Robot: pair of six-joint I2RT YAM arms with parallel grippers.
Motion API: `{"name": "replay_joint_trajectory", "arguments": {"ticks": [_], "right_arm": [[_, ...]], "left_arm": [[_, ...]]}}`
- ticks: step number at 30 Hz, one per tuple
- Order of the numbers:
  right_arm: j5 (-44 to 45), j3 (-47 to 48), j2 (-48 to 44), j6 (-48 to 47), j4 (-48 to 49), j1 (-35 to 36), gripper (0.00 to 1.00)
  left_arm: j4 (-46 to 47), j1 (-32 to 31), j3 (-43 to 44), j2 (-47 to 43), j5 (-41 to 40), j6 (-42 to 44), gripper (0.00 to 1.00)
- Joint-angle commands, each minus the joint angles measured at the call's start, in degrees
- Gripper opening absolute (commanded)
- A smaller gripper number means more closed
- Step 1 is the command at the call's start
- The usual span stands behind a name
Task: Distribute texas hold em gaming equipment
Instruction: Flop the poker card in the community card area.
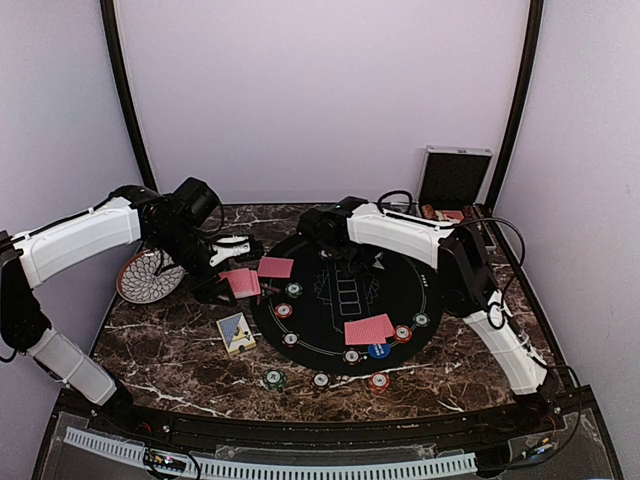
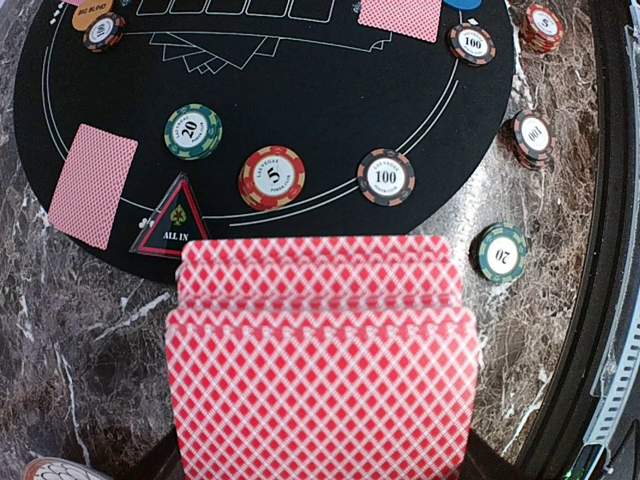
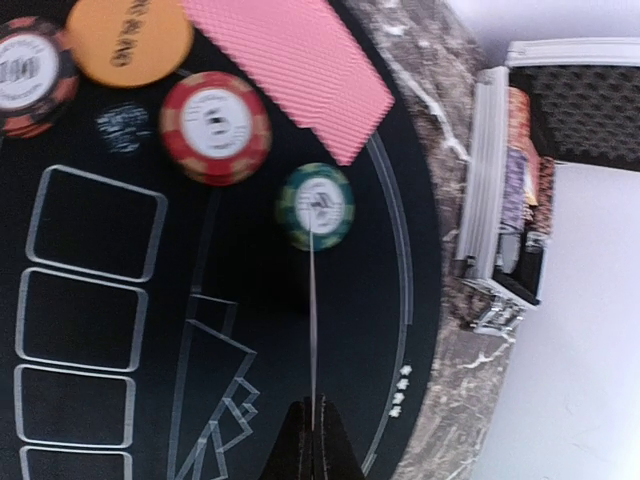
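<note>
Bases at the near edge. Right arm (image 1: pixel 505 345) rises along the right side, bends sharply, and its forearm stretches left, low over the black mat (image 1: pixel 320 328). Left arm (image 1: pixel 75 240) folds out wide on the left, white forearm angled right toward the mat's left rim. Nearest items are a green counter chip (image 1: pixel 274 379) and a red counter chip (image 1: pixel 379 380) on the marble counter (image 1: pixel 170 360), just off the mat's near rim. Two overlapping near cards lie flat on the mat, backs up, long axis roughly left-right; the blue chip (image 1: pixel 379 350) is at their near edge, contact unclear. Left fingers (image 1: pixel 218 288), mostly hidden, hang over the counter beside the mat and pinch a deck of red-backed cards (image 2: pixel 320 350). The deck is backs up, about level, stepped in two tiers, with its free edge toward the mat. ALL IN marker (image 2: pixel 175 218) sits just beyond that edge. Far card (image 1: pixel 275 267) lies flat, long axis left-right, just beside the deck. Patterned plate (image 1: pixel 150 278) is under the left wrist. Right fingers (image 3: pixel 300 455) are pressed nearly together on what looks like a single card (image 3: pixel 312 320) held edge-on, its long axis pointing toward the green mat chip (image 3: pixel 315 205). Silver case (image 1: pixel 455 178) stands open in the far right corner.
</note>
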Motion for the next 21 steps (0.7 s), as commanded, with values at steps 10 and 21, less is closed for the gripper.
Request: {"name": "replay_joint_trajectory", "arguments": {"ticks": [10,21], "right_arm": [[-20.97,4.43,4.0,-1.49,8.05,0.58,0.0],[-28.96,4.43,4.41,2.57,13.25,-1.01,0.17]], "left_arm": [[-0.1,0.26,2.27,-1.33,1.82,-0.13,0.0],[-0.5,0.3,2.63,-1.06,2.21,0.02,0.0]]}}
